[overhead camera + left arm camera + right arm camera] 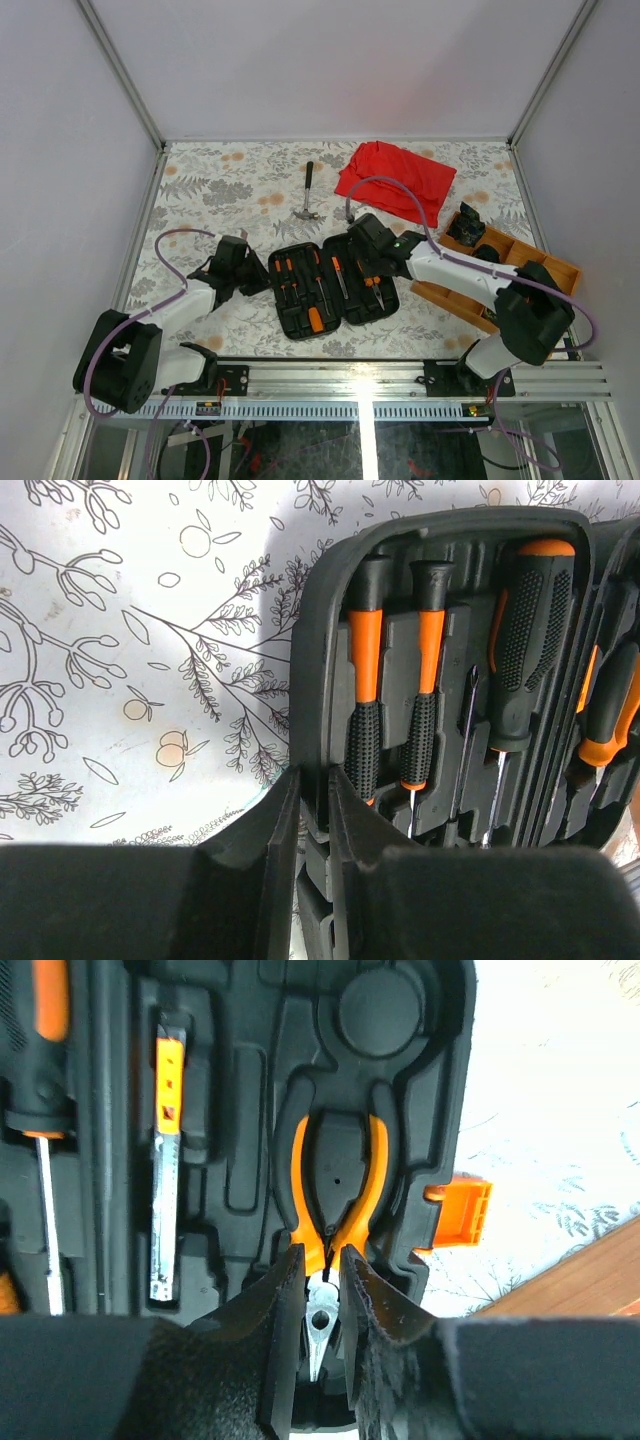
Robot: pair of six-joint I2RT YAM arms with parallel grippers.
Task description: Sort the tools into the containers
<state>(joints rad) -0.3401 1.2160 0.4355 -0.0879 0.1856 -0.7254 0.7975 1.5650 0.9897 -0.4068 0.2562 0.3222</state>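
The left hand (248, 272) is at the left edge of the open tool case (292, 326), which lies flat on the desk (215, 190) between the two arms. In the left wrist view its two fingers (275, 850) are almost together, one outside the case wall and one inside, and the rim runs into the narrow gap between them. The hand is clamped on that rim. Just beside the inner finger, two slim screwdrivers (365, 690) sit in their slots, and a thicker screwdriver (525, 630) lies to their right. The left arm reaches forward and to the right from its base, with the forearm low over the desk.

The right hand (322, 1255) is over the right half of the case, directly above the pliers (320, 1315). These lie in their moulded slot with the orange handles pointing away from the hand. The fingers (285, 1310) are a little apart, one on each side of the metal head. A thin dark gap shows on both sides, so they do not seem to press it. The orange latch (460, 1212) is just to the right. The right arm stretches left from its base, over a wooden tray (545, 268), with the wrist tilted down into the case.

Behind the case, well apart from it, lie a hammer (308, 195) and a red cloth (395, 178).
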